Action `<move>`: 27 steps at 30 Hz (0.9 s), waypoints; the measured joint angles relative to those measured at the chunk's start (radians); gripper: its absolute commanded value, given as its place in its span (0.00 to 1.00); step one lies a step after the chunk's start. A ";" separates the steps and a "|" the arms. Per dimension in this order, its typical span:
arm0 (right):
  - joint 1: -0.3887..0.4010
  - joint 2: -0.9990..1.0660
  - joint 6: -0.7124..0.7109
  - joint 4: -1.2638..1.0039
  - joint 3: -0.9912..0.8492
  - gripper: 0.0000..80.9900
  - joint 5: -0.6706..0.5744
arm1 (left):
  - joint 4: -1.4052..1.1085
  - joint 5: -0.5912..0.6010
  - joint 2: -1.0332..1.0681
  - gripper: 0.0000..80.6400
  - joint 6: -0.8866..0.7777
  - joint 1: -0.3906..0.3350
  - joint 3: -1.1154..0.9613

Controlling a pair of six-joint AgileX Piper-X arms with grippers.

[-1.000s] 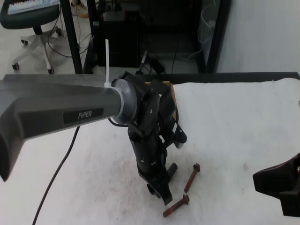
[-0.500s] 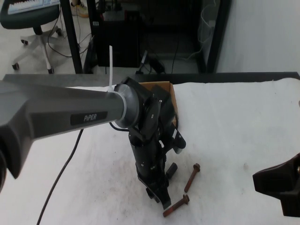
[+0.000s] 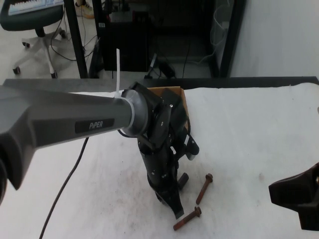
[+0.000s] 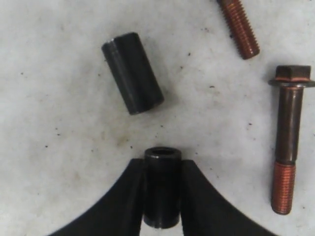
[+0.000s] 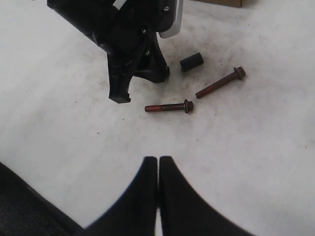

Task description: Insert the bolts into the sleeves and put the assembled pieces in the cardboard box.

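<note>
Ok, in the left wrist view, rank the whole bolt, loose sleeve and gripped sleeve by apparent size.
Largest: whole bolt, clearly longest.
Then: loose sleeve and gripped sleeve look about alike; the gripped one is partly hidden, so I won't rank them.

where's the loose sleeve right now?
Left wrist view: the loose sleeve lies on the bench just ahead of the left gripper, whose jaws hold the other sleeve; bolts lie nearby.
</note>
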 measured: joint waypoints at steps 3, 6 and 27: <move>0.000 0.000 0.000 0.000 0.000 0.01 0.000 | 0.000 0.000 0.000 0.00 0.024 0.000 0.000; 0.000 0.000 0.000 0.000 0.000 0.01 0.000 | 0.006 -0.010 0.000 0.00 0.033 0.000 0.000; 0.000 0.000 0.000 0.000 0.000 0.01 -0.005 | 0.098 -0.057 -0.150 0.00 -0.190 0.136 0.068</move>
